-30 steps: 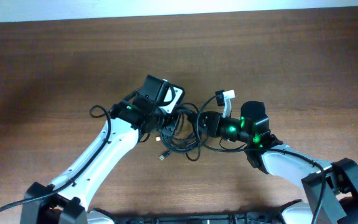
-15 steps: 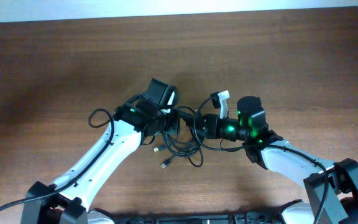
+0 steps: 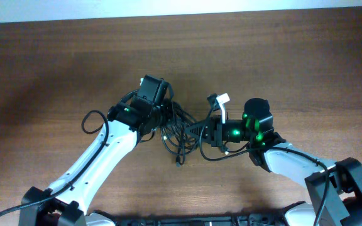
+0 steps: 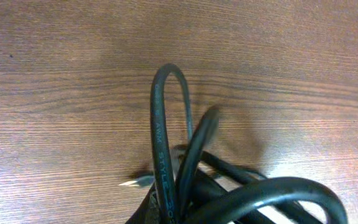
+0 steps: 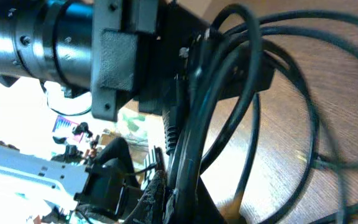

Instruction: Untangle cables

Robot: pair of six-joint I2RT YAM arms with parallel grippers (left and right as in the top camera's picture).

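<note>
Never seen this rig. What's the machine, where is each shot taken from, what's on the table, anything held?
Two white robot arms stand at a wooden table, each ending in a two-finger gripper. The overhead picture looks straight down: the left gripper is left of centre, the right gripper right of centre. Between them is a tangled clump of thin black cables, with one plug end trailing below it. The other two pictures come from cameras on the wrists, with cable loops close up in both. The right one also shows part of the left arm. Both grippers seem to pinch the clump, but their jaws are hidden, so I cannot be sure.
</note>
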